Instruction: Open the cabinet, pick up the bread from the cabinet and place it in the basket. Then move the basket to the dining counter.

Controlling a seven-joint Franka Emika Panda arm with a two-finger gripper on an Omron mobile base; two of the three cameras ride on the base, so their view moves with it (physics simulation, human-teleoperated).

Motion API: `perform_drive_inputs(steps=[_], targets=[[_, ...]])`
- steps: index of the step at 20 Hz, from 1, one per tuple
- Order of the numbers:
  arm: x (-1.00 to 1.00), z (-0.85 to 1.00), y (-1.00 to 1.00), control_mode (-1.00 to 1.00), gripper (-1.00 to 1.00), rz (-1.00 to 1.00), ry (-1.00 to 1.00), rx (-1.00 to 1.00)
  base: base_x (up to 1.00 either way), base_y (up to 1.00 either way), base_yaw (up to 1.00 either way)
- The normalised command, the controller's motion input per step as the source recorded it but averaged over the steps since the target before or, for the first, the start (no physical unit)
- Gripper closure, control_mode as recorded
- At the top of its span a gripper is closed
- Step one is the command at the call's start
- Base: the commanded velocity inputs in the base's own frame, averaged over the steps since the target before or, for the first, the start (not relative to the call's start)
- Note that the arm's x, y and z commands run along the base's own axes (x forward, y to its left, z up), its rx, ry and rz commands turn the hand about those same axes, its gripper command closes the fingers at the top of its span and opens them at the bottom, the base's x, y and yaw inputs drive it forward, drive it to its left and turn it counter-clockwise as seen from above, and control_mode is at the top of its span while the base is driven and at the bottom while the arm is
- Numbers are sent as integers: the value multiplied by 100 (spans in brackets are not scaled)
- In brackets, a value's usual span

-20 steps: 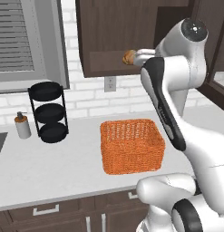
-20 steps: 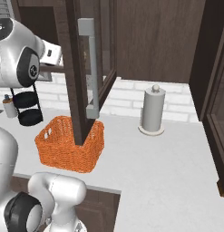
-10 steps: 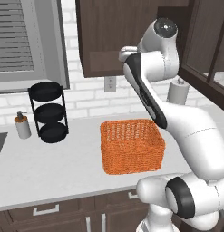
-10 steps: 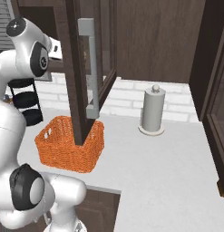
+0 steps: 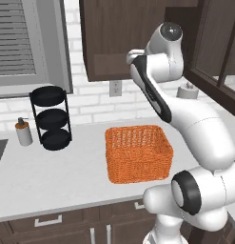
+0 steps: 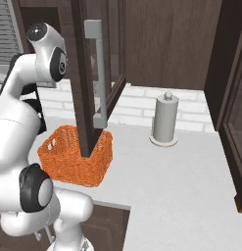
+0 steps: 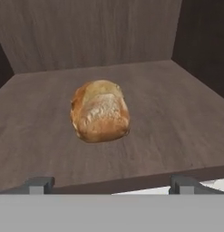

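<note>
Grey-white kitchen worktop (image 5: 52,171) is carrying the orange basket (image 5: 138,152), sitting empty beside the arm. Cabinet (image 6: 88,73) door is standing swung open over the basket. Bread (image 7: 100,111) is lying on the cabinet's wooden shelf (image 7: 168,113), just ahead of the gripper (image 7: 112,185), whose fingers are standing wide apart, gripping nothing.

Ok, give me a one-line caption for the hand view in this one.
Open hand at the front edge of the cabinet shelf, facing the bread that lies untouched on it.
</note>
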Motion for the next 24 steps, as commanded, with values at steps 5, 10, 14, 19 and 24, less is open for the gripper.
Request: perform_drive_inputs(steps=[5,10,14,19,24], targets=[[61,-4,-2,-100,-100,0,0,0,0,0,0],[55,0,0,-100,-100,3,0,0,0,0,0],[39,0,0,-100,-100,4,0,0,0,0,0],[33,0,-3,-100,-100,4,0,0,0,0,0],[20,-4,-2,-100,-100,5,0,0,0,0,0]])
